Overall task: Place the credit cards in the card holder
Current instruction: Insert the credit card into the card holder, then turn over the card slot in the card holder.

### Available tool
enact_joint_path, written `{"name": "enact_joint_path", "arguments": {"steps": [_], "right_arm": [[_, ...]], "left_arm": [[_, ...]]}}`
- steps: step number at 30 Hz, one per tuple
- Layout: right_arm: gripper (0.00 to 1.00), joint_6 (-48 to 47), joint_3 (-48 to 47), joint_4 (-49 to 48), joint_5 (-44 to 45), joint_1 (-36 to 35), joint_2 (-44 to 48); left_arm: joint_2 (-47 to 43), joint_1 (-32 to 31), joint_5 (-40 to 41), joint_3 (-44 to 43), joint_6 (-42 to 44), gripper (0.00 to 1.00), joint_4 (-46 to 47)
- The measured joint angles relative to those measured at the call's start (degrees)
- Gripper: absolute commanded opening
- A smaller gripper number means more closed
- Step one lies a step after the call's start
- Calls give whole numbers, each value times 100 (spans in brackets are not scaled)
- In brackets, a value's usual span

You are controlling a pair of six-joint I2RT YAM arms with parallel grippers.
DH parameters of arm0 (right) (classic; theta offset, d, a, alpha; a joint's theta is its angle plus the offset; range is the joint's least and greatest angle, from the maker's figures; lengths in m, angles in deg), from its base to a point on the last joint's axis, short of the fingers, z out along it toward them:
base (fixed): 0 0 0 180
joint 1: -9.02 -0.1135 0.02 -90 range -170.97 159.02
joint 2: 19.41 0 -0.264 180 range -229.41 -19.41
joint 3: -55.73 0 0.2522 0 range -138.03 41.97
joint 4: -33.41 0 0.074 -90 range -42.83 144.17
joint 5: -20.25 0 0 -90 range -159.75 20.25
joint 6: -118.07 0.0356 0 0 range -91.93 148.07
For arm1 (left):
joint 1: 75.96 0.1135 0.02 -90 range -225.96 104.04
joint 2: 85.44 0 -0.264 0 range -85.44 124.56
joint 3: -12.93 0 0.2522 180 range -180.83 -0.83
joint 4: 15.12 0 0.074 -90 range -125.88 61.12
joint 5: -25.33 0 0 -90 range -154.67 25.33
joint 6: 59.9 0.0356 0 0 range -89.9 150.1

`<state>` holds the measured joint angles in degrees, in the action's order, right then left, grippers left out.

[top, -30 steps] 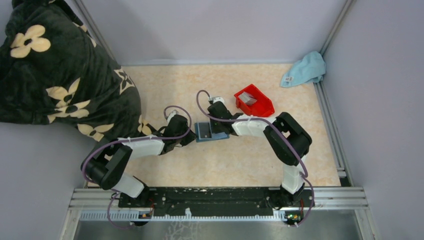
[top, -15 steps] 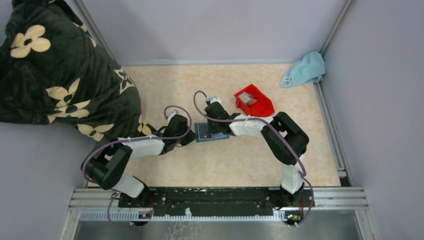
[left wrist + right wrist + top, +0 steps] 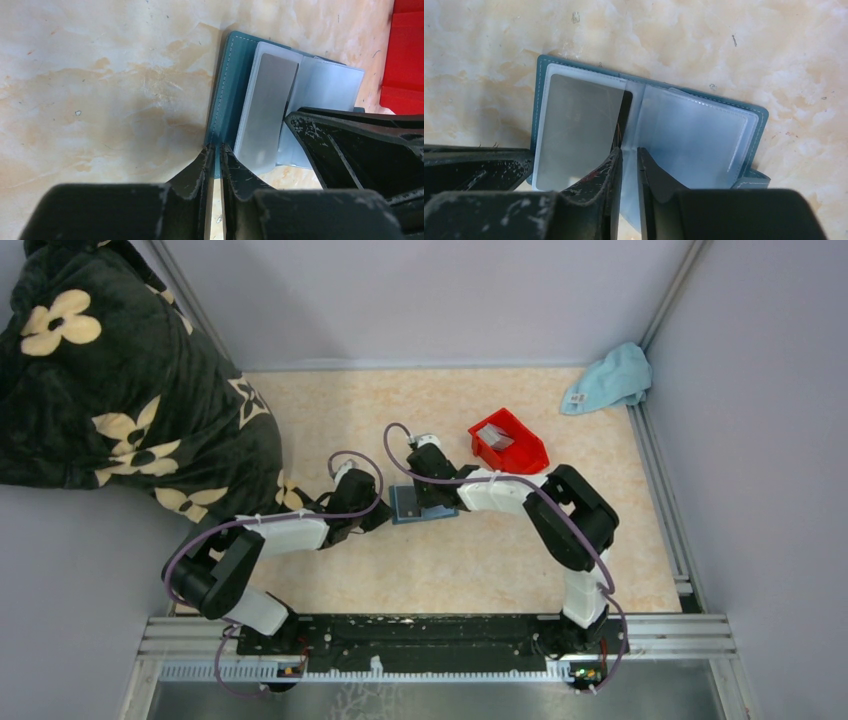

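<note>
Our left hand (image 3: 215, 150) pinches the card holder (image 3: 227, 100) edge; our right hand (image 3: 629, 152), slightly spread, rests by the sleeved credit card (image 3: 574, 125).

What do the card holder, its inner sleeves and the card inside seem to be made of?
The card holder: teal leather or imitation leather, matte, with light stitching along the edge. The sleeves: clear soft plastic, slightly frosted, with pressed seams. The credit card: grey with a dull sheen through the sleeve; metal or plastic, I cannot tell.
</note>
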<state>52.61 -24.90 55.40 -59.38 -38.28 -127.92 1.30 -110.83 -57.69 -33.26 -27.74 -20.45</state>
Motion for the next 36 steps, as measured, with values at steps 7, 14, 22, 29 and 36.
{"name": "enact_joint_path", "arguments": {"steps": [7,14,22,29,36], "right_arm": [[32,-243,-2,323,101,-28,306],[33,-415,-4,516,339,-28,684],[42,-570,-4,612,616,68,1379],[24,-651,-4,721,518,188,1729],[2,-409,483,621,-13,166,1735]], "left_arm": [[-35,26,0,-2,0,18,-44],[-214,26,81,-24,11,24,-407],[-573,42,297,-48,114,35,-1080],[-682,52,426,-83,214,33,-1381],[-654,61,446,-87,223,29,-1386]]}}
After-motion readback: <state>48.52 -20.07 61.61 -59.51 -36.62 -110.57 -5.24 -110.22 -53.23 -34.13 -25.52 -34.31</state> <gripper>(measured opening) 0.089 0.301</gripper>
